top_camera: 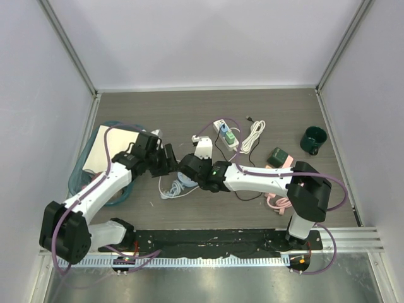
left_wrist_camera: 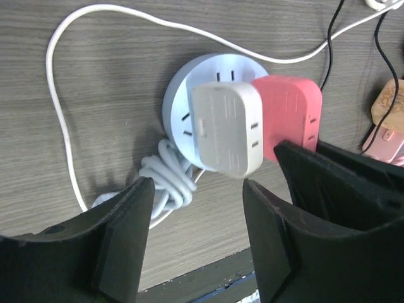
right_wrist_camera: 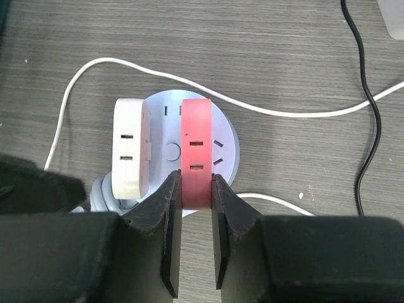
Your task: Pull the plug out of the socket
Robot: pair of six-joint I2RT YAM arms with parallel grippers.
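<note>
Right wrist view: right gripper (right_wrist_camera: 196, 189) clamped on the red plug (right_wrist_camera: 196, 142), which is seated in the round socket (right_wrist_camera: 224, 142) beside a white plug (right_wrist_camera: 131, 154). Only the left wrist view shows the left gripper (left_wrist_camera: 197, 196) spread wide and empty.

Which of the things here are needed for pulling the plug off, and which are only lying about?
Needed: round socket; pink plug, clamped by the right gripper; white plug, near the open left gripper.
Lying about: green mug; white power strip; coiled white cable.
</note>
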